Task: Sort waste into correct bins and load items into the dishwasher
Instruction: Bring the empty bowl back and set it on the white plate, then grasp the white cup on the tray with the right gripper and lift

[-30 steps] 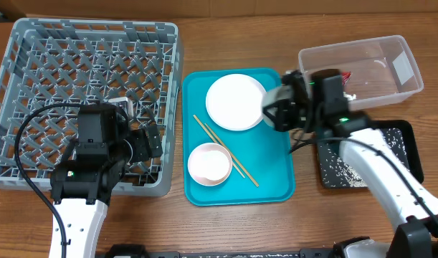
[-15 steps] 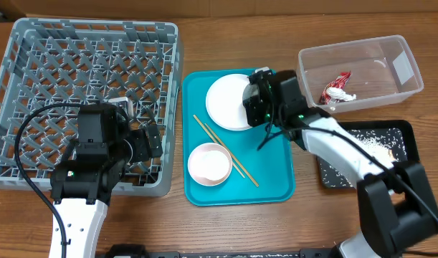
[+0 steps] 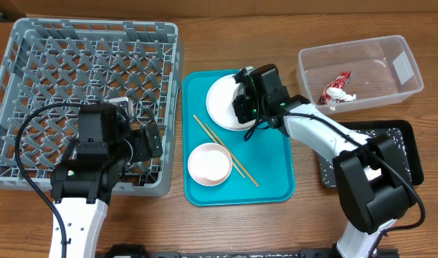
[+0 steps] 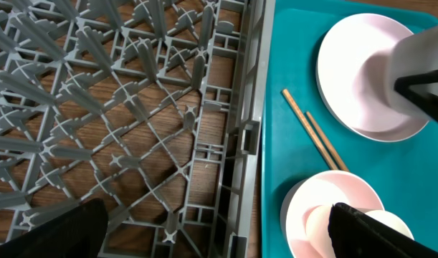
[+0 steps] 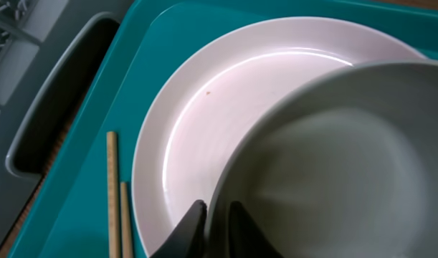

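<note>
1. Hanging over the teal tray (image 3: pixel 276 183), the right gripper (image 5: pixel 217 215) had its fingers pinched close together on the rim of the grey bowl (image 5: pixel 333 158), one finger on each side of the rim.
2. The grey bowl was above the white plate (image 5: pixel 197 136) and hid the plate's right-hand part in the right wrist view. From overhead, the gripper itself covered the bowl and the plate's right edge.
3. The plate lay at the far end of the teal tray. The two chopsticks (image 3: pixel 226 150) lay side by side on a slant in the middle of the tray, just beside the plate's near edge.
4. The pink bowl (image 3: pixel 209 163) sat at the near end of the tray, right by the chopsticks; whether it touched them I could not tell.
5. The left gripper (image 4: pixel 217 215) was spread wide with nothing between its fingers, over the near right corner of the dish rack (image 3: pixel 97 43). The rack's wall stood between it and the teal tray.
6. The clear tub (image 3: pixel 362 43) stood at the far right with the red-and-white wrapper (image 3: pixel 335 87) inside it.
7. The black tray (image 3: pixel 411 163) lay just on the near side of the tub, with rice grains (image 3: pixel 330 172) scattered in it. The right arm crossed over its left part and hid some of it.
</note>
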`<control>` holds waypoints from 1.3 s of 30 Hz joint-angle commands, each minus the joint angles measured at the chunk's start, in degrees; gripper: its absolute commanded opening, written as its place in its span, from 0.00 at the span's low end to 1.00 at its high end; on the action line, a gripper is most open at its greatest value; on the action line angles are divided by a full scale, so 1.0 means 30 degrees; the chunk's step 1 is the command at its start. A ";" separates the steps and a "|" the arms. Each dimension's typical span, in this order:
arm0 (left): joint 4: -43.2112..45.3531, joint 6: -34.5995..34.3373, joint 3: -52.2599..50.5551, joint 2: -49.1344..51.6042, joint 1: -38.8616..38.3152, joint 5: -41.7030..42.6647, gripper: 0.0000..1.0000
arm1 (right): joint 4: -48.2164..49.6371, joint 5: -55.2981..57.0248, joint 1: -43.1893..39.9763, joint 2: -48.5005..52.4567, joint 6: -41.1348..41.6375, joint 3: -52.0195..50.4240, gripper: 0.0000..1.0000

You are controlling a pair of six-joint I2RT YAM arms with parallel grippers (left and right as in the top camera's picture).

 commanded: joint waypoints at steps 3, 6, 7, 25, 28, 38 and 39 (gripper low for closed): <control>0.0029 -0.0182 0.0517 0.0124 -0.0124 0.0211 1.00 | -0.0561 0.0007 0.0328 -0.0051 -0.0044 0.0364 0.37; 0.0036 -0.0182 0.0517 0.0124 -0.0124 0.0211 1.00 | -0.2637 0.0029 0.0277 -0.0933 -0.0044 0.1304 0.48; 0.0029 -0.0182 0.0517 0.0124 -0.0124 0.0211 1.00 | -0.3337 0.0022 0.0182 -0.1246 -0.0044 0.1690 0.51; 0.0044 -0.0182 0.0510 0.0124 -0.0124 0.0211 1.00 | -1.6721 -0.0328 -0.0525 -0.7155 0.2994 0.3606 0.70; 0.0044 -0.0182 0.0517 0.0124 -0.0124 0.0211 1.00 | -1.5511 -0.1647 -0.0291 -0.7140 0.3155 0.2098 0.70; 0.0036 -0.0182 0.0510 0.0124 -0.0124 0.0211 1.00 | -1.3318 0.0124 0.3876 -0.4721 0.4473 0.0270 0.69; 0.0044 -0.0182 0.0510 0.0124 -0.0124 0.0211 1.00 | -1.3282 0.0554 0.4131 -0.4415 0.4823 0.0270 0.68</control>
